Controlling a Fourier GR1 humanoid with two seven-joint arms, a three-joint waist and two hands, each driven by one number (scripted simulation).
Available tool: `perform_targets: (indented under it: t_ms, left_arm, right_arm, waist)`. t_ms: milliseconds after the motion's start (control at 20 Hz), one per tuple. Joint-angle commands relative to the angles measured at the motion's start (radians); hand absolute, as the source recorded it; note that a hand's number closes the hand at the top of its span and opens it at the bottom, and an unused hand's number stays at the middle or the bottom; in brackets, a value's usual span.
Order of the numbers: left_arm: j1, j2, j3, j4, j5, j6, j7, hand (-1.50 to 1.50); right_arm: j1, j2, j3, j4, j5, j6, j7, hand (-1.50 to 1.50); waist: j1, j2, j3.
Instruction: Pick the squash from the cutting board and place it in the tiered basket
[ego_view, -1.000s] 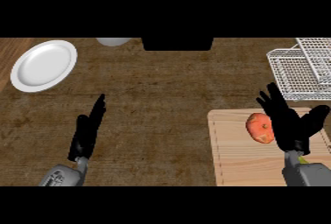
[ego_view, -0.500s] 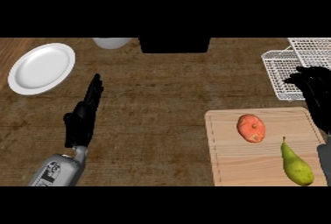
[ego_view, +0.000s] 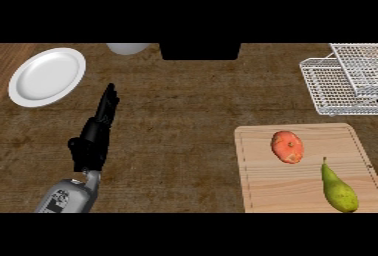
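An orange-red squash (ego_view: 287, 146) lies on the pale wooden cutting board (ego_view: 291, 187) at the lower right. A green pear (ego_view: 338, 189) lies on the same board, nearer the front right corner. The white wire tiered basket (ego_view: 342, 79) stands at the upper right, just beyond the board. My left hand (ego_view: 97, 133) shows at the left with fingers straight and pointing away, open and holding nothing, far from the squash. My right hand does not show in the head view.
A white plate (ego_view: 46, 76) rests at the upper left of the dark wooden counter. A pale round object (ego_view: 128, 48) and a black block (ego_view: 201, 51) sit along the far edge.
My right hand, which hovered over the squash and board, has drawn back toward the basket and then out of view. The squash and pear stay on the board. The left hand barely shifted.
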Motion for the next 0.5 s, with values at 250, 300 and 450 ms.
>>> perform_targets:
  t_ms: [250,300,450]
  left_arm:
    - [0.024,-0.004,0.005,-0.010,0.003,-0.004,-0.013,0.00]
    - [0.018,0.006,0.006,-0.009,-0.013,0.004,-0.009,0.00]
    - [0.027,0.009,0.016,-0.004,-0.002,-0.008,-0.022,0.00]
  right_arm:
    - [-0.034,-0.336,-0.188,-0.145,0.387,0.263,-0.065,-1.50]
    - [-0.036,-0.348,-0.204,-0.189,0.438,0.264,-0.075,-1.50]
    - [-0.047,-0.372,-0.201,-0.368,0.593,0.244,-0.071,-1.50]
  waist:
    - [-0.011,-0.004,-0.003]
    - [-0.015,-0.006,-0.002]
    - [-0.015,-0.008,-0.004]
